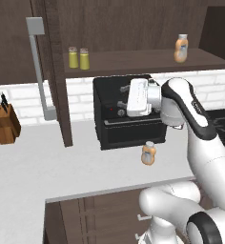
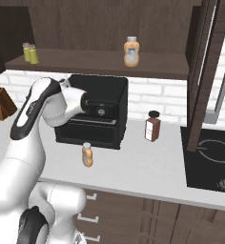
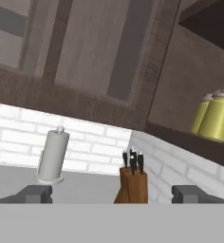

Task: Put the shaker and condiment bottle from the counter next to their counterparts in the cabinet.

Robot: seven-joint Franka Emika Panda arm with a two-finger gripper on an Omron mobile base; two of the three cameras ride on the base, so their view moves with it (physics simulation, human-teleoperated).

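The condiment bottle (image 1: 149, 153) stands upright on the counter (image 1: 47, 167) in the left base view, below the pincer (image 1: 125, 99) and nearer the front edge, just ahead of the black oven (image 1: 119, 128); above the pincer, on the cabinet (image 1: 133, 28) shelf, two yellow-green shakers (image 1: 79, 58) stand side by side and the twin orange bottle (image 1: 181, 48) sits further right. In the right base view the bottle (image 2: 87, 154) again sits low and clear of the hand, with a dark red-brown jar (image 2: 153, 126) well off to its far side. The hand view shows the pincer (image 3: 112, 193) with its tips spread wide and nothing between them, aimed at a knife block (image 3: 133, 179) and paper-towel roll (image 3: 52, 156), shakers (image 3: 213, 116) up to one side. The likely risk: swinging down toward the bottle, the hand clips the oven, or a tip tips the small, rounded bottle over.
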